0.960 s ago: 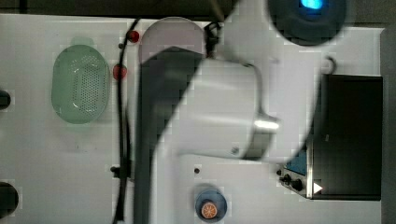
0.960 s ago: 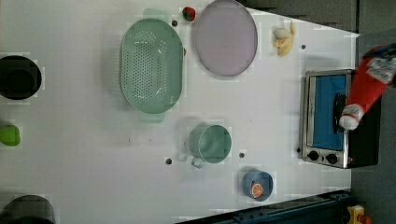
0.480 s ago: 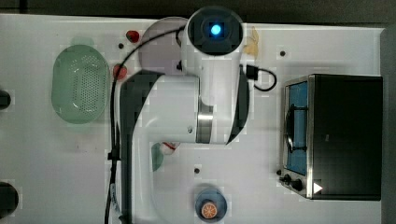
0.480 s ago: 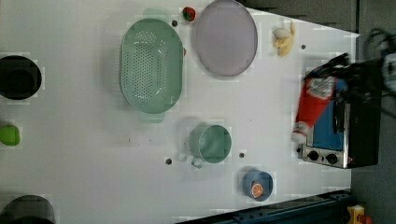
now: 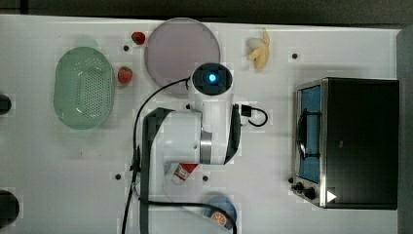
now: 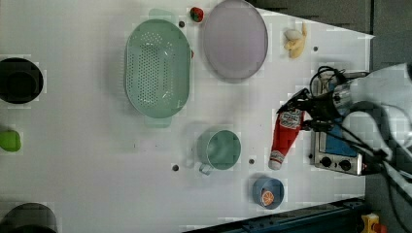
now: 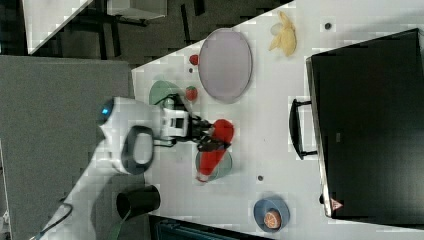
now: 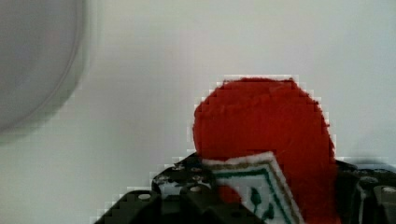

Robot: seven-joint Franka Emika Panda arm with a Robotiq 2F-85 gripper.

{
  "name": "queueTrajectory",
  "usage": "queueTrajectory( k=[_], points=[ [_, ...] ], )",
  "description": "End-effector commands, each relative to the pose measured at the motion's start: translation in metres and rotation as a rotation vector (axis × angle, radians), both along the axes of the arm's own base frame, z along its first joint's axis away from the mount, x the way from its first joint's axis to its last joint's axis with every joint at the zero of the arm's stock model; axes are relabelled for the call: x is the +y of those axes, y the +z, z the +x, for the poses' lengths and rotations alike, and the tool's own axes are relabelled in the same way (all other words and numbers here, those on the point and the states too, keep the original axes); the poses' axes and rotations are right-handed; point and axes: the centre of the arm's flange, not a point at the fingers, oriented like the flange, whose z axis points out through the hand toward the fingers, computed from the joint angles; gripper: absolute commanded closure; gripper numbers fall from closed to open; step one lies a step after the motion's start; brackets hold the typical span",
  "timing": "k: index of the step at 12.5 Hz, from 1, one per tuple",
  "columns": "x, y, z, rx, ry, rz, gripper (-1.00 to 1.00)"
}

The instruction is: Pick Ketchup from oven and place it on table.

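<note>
Ketchup [image 6: 286, 133], a slim red plush toy bottle with a white cap and a white-and-red label, hangs in the black gripper [image 6: 302, 112], whose fingers are clamped around its upper body, cap pointing down; in the wrist view its round red end [image 8: 264, 128] bulges above the dark fingers. It is out of the oven and over the large flat white table [image 6: 87, 165], and the left view puts it between the pale green mug [image 6: 219, 149] and the boxy black toaster oven [image 6: 335, 145] with its silver front and blue glass door. That hold near the base looks chosen so the bottle could slide out of the oven lengthwise, and it leaves the cap leading toward the tabletop, so I judge the carry nearly done and the lowering already under way. Whether the cap already touches the surface cannot be told. In the top view the white arm covers most of the bottle, leaving a bit of label and cap [image 5: 183, 172]. Farther off lie the round lilac plate [image 6: 235, 40] and the mint-green perforated colander [image 6: 156, 68].
</note>
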Motion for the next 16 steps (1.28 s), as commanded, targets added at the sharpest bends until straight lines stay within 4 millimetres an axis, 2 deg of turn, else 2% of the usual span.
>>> queueTrajectory(
  k=[1, 4, 5, 6, 8, 9, 10, 11, 14, 16],
  points=[
    [-0.018, -0.003, 0.005, -0.064, -0.026, -0.013, -0.27],
    [-0.023, -0.048, 0.003, -0.054, -0.032, -0.039, -0.27],
    [-0.024, -0.06, 0.001, -0.04, -0.031, -0.046, -0.34],
    [-0.025, -0.071, -0.001, -0.032, -0.031, -0.051, -0.54],
    [-0.024, -0.073, 0.003, -0.078, -0.026, -0.056, -1.0],
    [-0.023, -0.063, 0.008, -0.109, -0.028, -0.053, -1.0],
    [-0.021, -0.043, 0.013, -0.143, -0.034, -0.045, -1.0],
    [-0.019, -0.013, 0.019, -0.179, -0.043, -0.031, -1.0],
    [-0.014, 0.096, 0.024, -0.222, -0.047, 0.027, -1.0],
    [-0.016, 0.171, 0.02, -0.232, -0.042, 0.057, -1.0]
  ],
)
